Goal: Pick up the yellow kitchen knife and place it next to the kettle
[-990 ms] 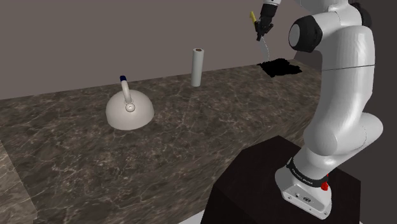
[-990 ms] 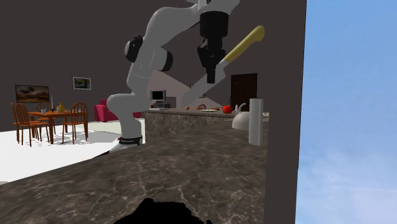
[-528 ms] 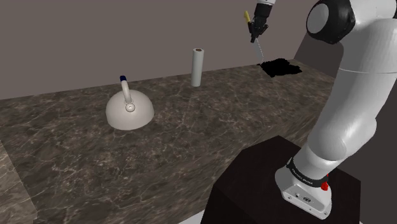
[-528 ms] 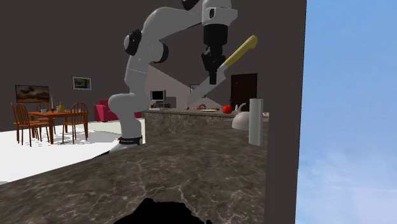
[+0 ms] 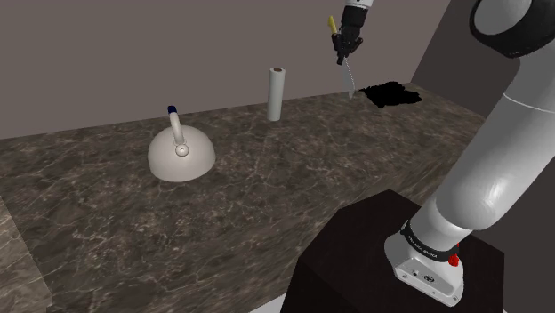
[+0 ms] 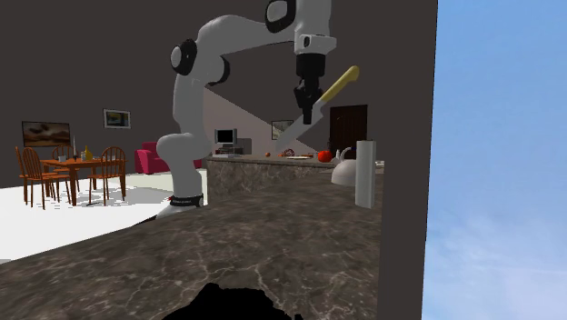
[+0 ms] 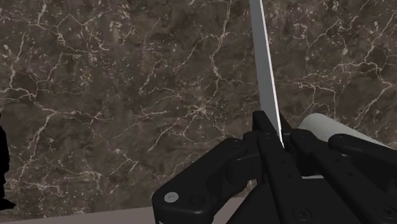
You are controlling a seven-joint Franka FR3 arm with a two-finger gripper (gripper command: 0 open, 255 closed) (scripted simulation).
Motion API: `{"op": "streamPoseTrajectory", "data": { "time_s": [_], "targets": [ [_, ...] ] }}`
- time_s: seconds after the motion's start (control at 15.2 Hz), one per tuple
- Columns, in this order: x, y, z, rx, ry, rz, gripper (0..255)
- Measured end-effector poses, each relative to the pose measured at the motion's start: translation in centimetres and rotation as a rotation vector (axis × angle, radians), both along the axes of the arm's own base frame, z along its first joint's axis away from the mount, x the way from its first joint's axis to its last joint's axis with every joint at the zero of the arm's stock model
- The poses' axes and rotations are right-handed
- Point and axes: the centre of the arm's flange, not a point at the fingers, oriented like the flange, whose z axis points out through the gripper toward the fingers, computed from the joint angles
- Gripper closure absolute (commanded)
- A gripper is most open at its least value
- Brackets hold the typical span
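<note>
My black gripper hangs high above the dark marble counter, shut on the knife. The yellow handle sticks up above the fingers and the grey blade slants down below them. In the second exterior view the gripper clasps the knife where the blade meets the handle. In the wrist view the blade runs out from between the closed fingers of the gripper. The white domed kettle with a dark-tipped handle sits on the counter, far toward the shoulder view's left of the gripper.
A white upright cylinder stands on the counter between the kettle and the gripper, near the back wall. A black area marks the counter's far right end. My stand is at the lower right. Chairs and a dining table stand far off.
The arm has carried the held knife toward the shoulder view's left, away from the black area and closer to the white cylinder. The grip has stayed shut.
</note>
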Motion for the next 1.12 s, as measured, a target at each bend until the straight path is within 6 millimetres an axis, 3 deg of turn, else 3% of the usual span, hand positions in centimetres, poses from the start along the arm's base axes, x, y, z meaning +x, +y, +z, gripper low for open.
{"op": "streamPoseTrajectory", "data": {
  "time_s": [1.12],
  "targets": [
    [0.6, 22.4, 0.3, 0.0, 0.0, 0.0, 255]
  ]
}}
